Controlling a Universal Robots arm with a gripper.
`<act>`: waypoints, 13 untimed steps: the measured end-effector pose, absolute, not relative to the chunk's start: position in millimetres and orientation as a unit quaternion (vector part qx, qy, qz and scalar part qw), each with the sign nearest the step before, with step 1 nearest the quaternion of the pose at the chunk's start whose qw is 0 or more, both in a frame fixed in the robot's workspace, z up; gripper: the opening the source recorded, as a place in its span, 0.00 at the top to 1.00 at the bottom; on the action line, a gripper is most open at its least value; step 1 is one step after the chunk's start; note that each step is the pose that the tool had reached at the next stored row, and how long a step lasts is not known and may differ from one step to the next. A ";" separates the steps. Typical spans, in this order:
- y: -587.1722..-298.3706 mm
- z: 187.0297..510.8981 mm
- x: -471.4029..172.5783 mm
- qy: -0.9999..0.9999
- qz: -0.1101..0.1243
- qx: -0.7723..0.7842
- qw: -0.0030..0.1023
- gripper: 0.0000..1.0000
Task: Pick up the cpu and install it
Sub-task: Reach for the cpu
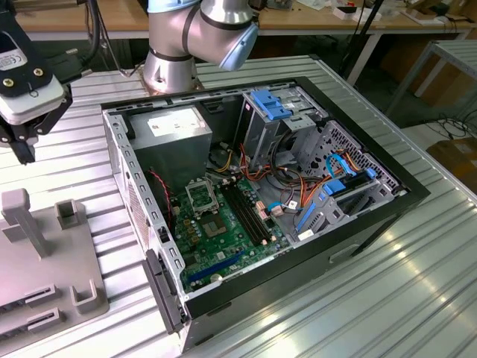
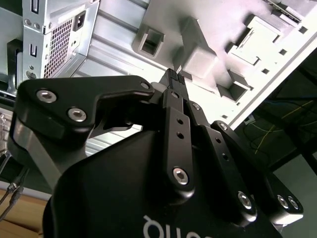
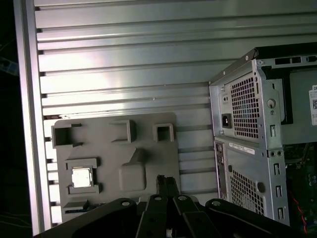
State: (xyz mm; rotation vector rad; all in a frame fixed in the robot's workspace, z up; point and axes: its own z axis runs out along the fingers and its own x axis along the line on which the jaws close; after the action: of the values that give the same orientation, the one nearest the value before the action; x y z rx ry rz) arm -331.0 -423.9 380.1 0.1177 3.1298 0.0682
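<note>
gripper state: my gripper (image 3: 167,181) is closed right up, tips pressed together, with nothing between them and nothing held.
gripper position: I hang in the air above the grey tray (image 3: 143,148) and do not touch it. In the first wrist view my tips line up over the tray's edge on the computer case (image 3: 257,129) side, next to a raised block (image 3: 132,174). In the exterior view I am at the exterior view's left, well above the tray.
cpu (image 3: 81,177): a small silver square lying flat, face up, in a square framed pocket of the tray. It is well apart from my tips, toward the tray side away from the case.
tray: lies flat on the ribbed metal table (image 3: 124,59) near the case, and carries several upright holders.
computer case: lies on its side with the side panel off and the inside facing up, at the exterior view's right of the tray.
motherboard (image 1: 223,231): green, on the floor of the case.
socket (image 1: 201,195): silver-framed square on the motherboard, near the grey power supply box (image 1: 171,130). I cannot tell what is in it.
arm base (image 1: 175,67): stands on the table behind the case in the exterior view.
</note>
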 end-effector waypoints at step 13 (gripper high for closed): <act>-423.9 379.6 -358.2 0.999 0.022 0.038 0.004 0.89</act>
State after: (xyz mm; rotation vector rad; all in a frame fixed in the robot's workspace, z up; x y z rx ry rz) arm -358.2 -423.9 379.6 0.1178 3.1305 0.0682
